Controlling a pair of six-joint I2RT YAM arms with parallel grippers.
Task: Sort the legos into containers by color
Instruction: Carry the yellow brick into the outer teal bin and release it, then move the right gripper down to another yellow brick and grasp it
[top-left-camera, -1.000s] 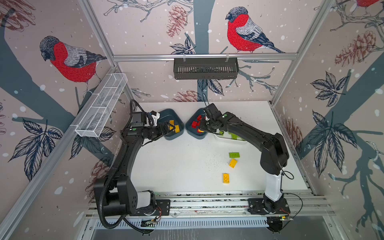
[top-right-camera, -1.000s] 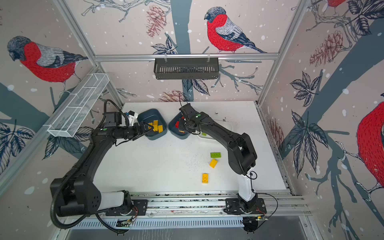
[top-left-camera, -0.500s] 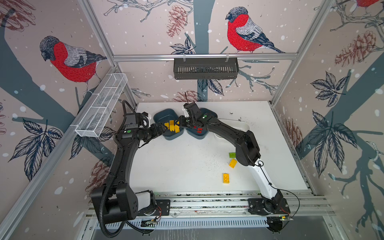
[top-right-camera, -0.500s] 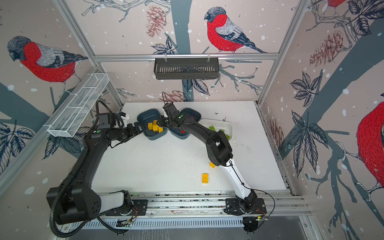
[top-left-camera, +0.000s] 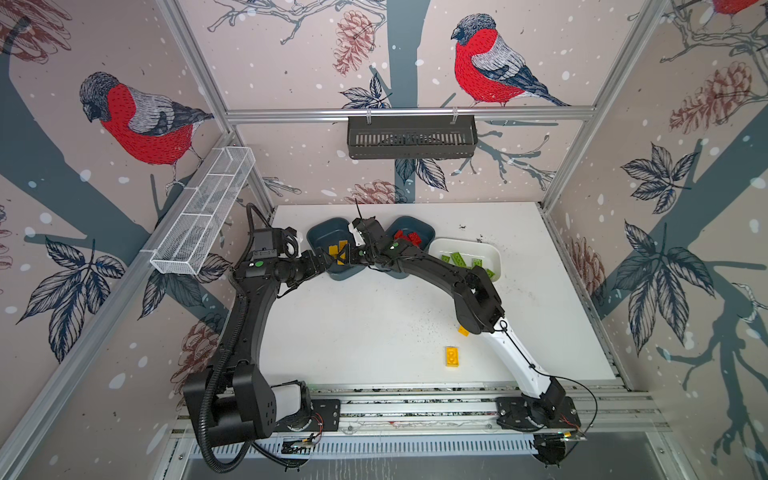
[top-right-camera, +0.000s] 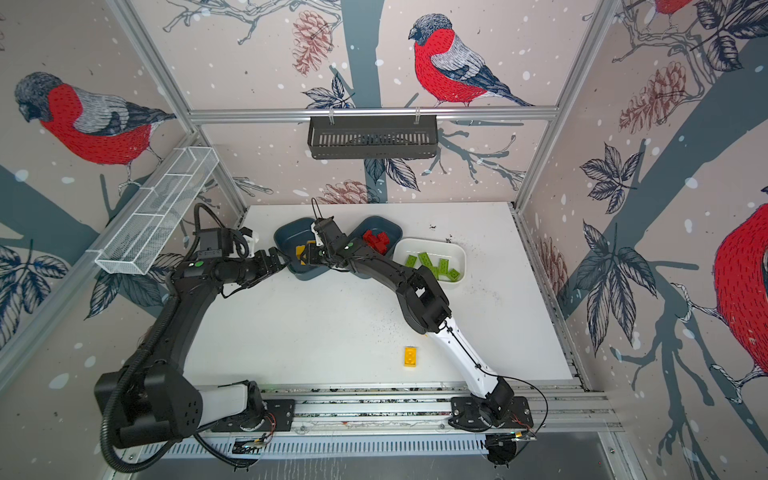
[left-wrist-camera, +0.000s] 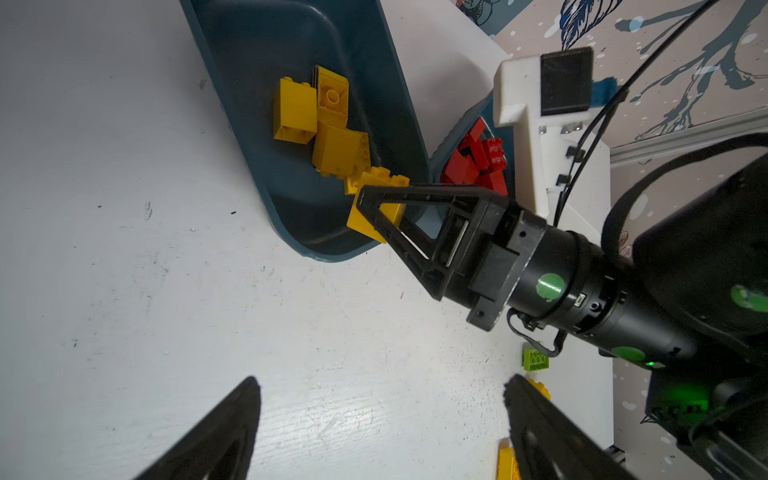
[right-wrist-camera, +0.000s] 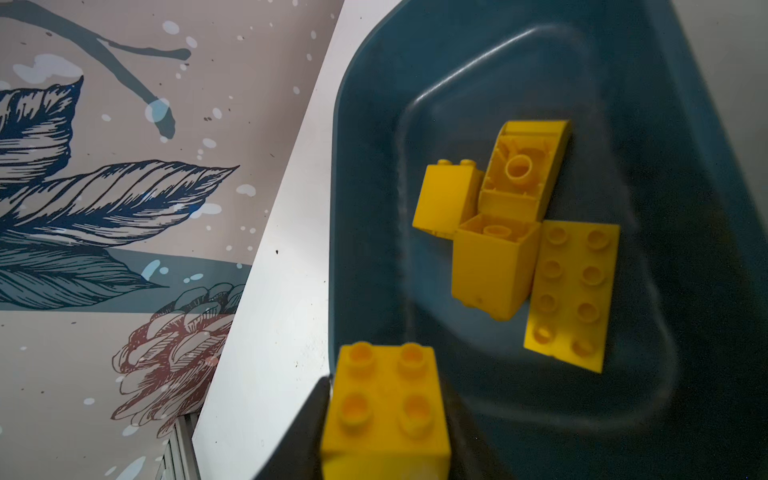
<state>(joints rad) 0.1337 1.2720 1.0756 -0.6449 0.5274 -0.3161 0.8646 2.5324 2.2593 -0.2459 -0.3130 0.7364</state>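
Both arms arch in toward the back and nearly meet. The left arm (top-left-camera: 243, 320) is bent at the elbow, left gripper (left-wrist-camera: 380, 386) spread wide. The right arm (top-left-camera: 436, 272) reaches across the middle. The right gripper (left-wrist-camera: 374, 203) has a yellow brick (right-wrist-camera: 386, 399) between its fingers — clamped or slack, hard to say.
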